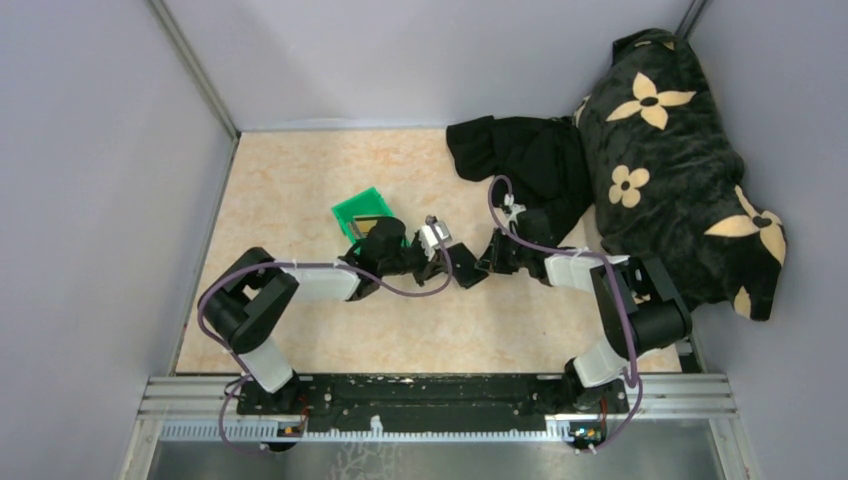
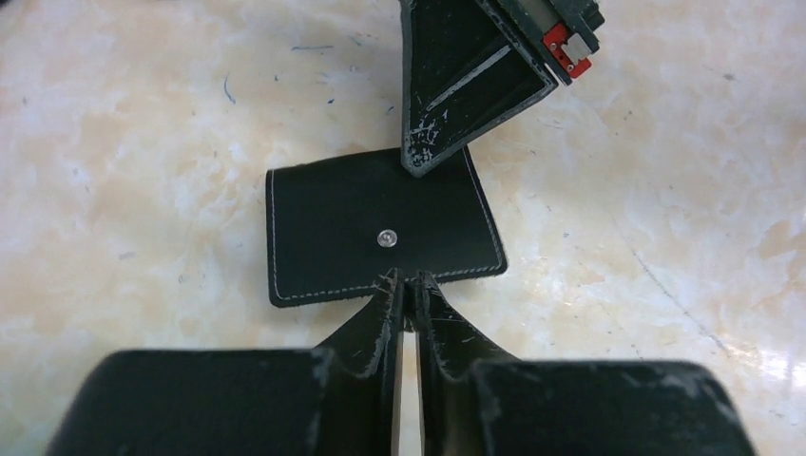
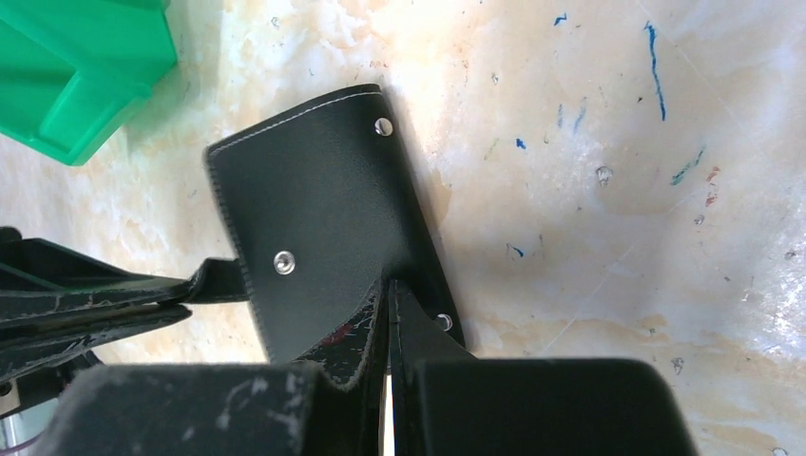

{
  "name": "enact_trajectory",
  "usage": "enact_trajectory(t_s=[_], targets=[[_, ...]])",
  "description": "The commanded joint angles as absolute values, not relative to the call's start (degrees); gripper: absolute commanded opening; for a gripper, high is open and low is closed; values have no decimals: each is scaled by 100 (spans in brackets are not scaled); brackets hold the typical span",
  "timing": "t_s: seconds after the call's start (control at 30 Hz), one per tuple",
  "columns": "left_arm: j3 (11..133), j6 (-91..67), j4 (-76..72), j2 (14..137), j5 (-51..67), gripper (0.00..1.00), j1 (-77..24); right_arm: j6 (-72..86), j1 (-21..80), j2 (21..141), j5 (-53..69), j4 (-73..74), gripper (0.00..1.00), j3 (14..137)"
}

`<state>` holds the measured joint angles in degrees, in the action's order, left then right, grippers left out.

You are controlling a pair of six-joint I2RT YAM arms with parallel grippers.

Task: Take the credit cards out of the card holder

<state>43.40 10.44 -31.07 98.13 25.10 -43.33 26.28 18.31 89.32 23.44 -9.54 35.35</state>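
Item: card holder (image 2: pixel 361 223), black, flat, folded shut. It is being kept low over the middle of the table (image 2: pixel 143 142), between the two arms' ends; whether it is lying fully flat cannot be told.

Markings: white stitching (image 2: pixel 273 237) is being shown along the holder's edges, and round metal studs (image 3: pixel 283 262) are being shown on its outer face.

Left gripper (image 2: pixel 407 285): its fingers are being pressed tight together on a small tab at the holder's near edge, so the holder is being grasped from the left.

Right gripper (image 3: pixel 388 290): its fingers are being held shut on top of the holder, near the opposite edge. In the left wrist view its tip is being seen touching that far edge, with a small red part higher up on its body.

Surroundings: the table is beige and marbled and is being shown with blue pen marks. A green bin (image 3: pixel 76 66) is being seen near the holder, beyond the left gripper. A black cloth (image 1: pixel 525 160) is being seen bunched at the far right, against a dark cushion (image 1: pixel 680 150) with cream flowers.
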Motion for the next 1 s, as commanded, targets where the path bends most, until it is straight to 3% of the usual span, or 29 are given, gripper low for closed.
enact_trajectory(t_s=[0.0,0.07,0.17,0.67,0.83,0.9,0.97], targets=[[4146,572,-3313,9534,2192,18,-4324,2361,1844,8799,1817,-606,4,3560],[4064,426,-3292,9612,2213,20,-4341,2197,1975,8640,1639,-428,26,3659],[3820,203,-3357,9636,2089,25,-4397,1958,2328,8504,1173,-16,41,3943],[3118,-288,-3633,8808,1083,23,-4509,912,4060,8693,-1115,717,59,4715],[2832,-567,-3988,8415,890,24,-4504,836,4326,8658,-1172,743,63,4562],[2753,-555,-4092,8356,971,24,-4504,842,4338,8668,-1115,753,71,4499],[2708,-572,-4189,8341,951,24,-4509,866,4346,8727,-1168,812,73,4468]])
